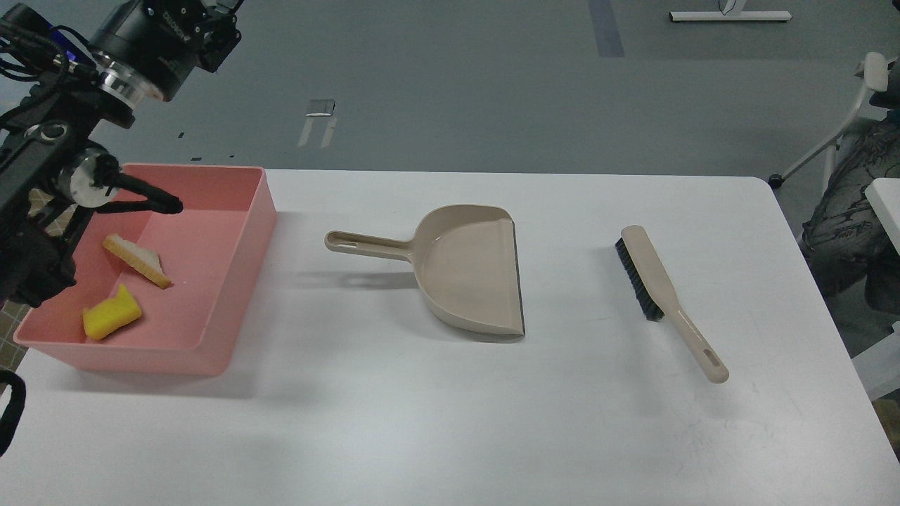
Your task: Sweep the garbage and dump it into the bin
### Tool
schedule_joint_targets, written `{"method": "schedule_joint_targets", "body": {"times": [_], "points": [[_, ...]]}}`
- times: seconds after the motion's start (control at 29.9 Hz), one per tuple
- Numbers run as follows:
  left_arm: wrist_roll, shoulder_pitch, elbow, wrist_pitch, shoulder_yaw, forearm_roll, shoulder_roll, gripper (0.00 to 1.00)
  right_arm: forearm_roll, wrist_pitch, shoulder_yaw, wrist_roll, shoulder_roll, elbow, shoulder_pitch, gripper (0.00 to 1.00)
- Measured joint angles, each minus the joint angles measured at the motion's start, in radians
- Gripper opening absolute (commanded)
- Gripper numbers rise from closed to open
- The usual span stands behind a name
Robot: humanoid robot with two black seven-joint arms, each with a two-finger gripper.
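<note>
The pink bin (242, 267) stands on the table's left side. Inside it lie the two pieces of garbage, the yellow sponge chunk (111, 314) and the pale bread slice (137, 261). The beige dustpan (467, 274) lies empty in the middle of the table with its handle pointing left. The beige brush (661, 295) lies to its right. My left arm is raised high over the bin's far left. Its gripper (218, 8) is cut off by the top edge, so its fingers are hidden. My right gripper is out of view.
The white table (450, 422) ends at the right near a chair leg (823, 151) and a dark bundle (851, 211). A checked beige cloth (14, 313) sits left of the bin. Grey floor lies beyond the table.
</note>
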Motion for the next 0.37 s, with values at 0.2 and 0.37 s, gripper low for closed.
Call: {"method": "schedule_joint_targets", "body": {"times": [0.2,0.37], "points": [[-0.006,-0.142,0.270,-0.084,0.001,-0.062,-0.179,0.97,0.000,-0.006,0.008,0.033,0.140,-0.044,0.032,1.00],[-0.006,-0.168,0.360,-0.154,0.006,-0.121,-0.265,0.98,0.001,-0.011,0.009,0.042,0.232,-0.088,0.032,1.00]]}}
